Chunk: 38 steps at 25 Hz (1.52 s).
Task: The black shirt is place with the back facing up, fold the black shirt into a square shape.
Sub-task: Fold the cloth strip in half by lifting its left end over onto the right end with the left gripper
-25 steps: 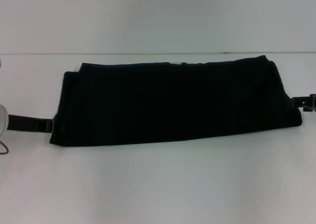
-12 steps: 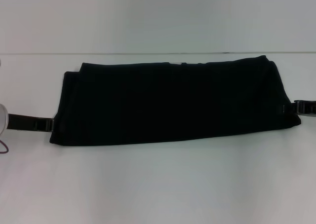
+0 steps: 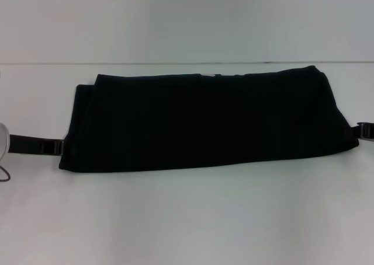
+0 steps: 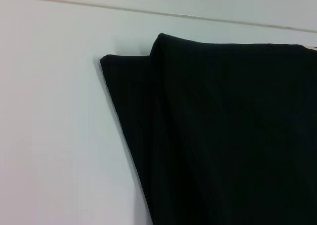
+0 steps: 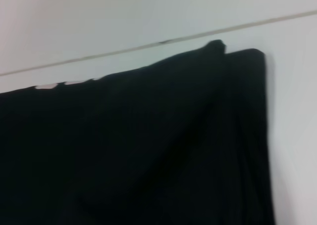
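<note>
Head view: black shirt (image 3: 204, 122) lying flat mid-table (image 3: 187, 218), folded into a long wide band, layered edges at both ends. Left gripper (image 3: 57, 147) low on table, touching shirt's left end near front corner; can't tell if clenched or released. Right gripper (image 3: 363, 131) poking in at the right edge, just beside shirt's right end; same, can't tell. Left wrist view: stacked fold corner (image 4: 148, 56). Right wrist view: shirt's other end, small fabric bump (image 5: 216, 45) at far corner.
</note>
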Available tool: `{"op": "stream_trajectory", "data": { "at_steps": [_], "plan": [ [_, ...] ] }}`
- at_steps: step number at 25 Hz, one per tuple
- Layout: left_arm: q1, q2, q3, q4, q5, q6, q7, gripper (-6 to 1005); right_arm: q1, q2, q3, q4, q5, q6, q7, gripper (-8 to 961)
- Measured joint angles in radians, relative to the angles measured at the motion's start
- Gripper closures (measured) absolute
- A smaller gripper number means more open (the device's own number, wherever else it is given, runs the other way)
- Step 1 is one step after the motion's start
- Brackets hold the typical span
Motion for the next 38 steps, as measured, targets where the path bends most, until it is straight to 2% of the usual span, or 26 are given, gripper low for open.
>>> {"op": "stream_trajectory", "data": {
  "at_steps": [4, 8, 16, 23, 29, 34, 38],
  "plan": [
    [0.002, -0.001, -0.001, 0.001, -0.001, 0.001, 0.000, 989, -0.022, -0.004, 0.004, -0.010, 0.005, -0.011, 0.000, 941],
    [0.003, -0.002, -0.002, 0.001, -0.001, 0.004, 0.000, 990, -0.037, -0.006, 0.010, -0.022, 0.006, -0.020, -0.001, 940],
    [0.000, 0.001, -0.011, 0.002, 0.000, 0.008, 0.000, 990, -0.066, 0.008, 0.067, -0.060, 0.028, -0.058, -0.028, 938],
    [-0.002, 0.003, -0.011, 0.002, 0.000, 0.012, 0.000, 988, -0.063, -0.001, 0.082, -0.062, 0.032, -0.061, -0.027, 936],
    [-0.003, 0.003, -0.011, 0.002, 0.001, 0.014, 0.000, 988, -0.030, -0.004, 0.080, -0.062, 0.032, -0.019, 0.006, 775],
    [-0.003, 0.005, -0.011, 0.001, 0.000, 0.015, 0.000, 988, -0.005, -0.002, 0.062, -0.050, 0.025, -0.009, 0.037, 529],
    [-0.003, 0.005, -0.011, 0.001, 0.000, 0.015, 0.002, 989, -0.002, 0.005, 0.042, -0.047, 0.024, 0.008, 0.056, 449]
  ]
}}
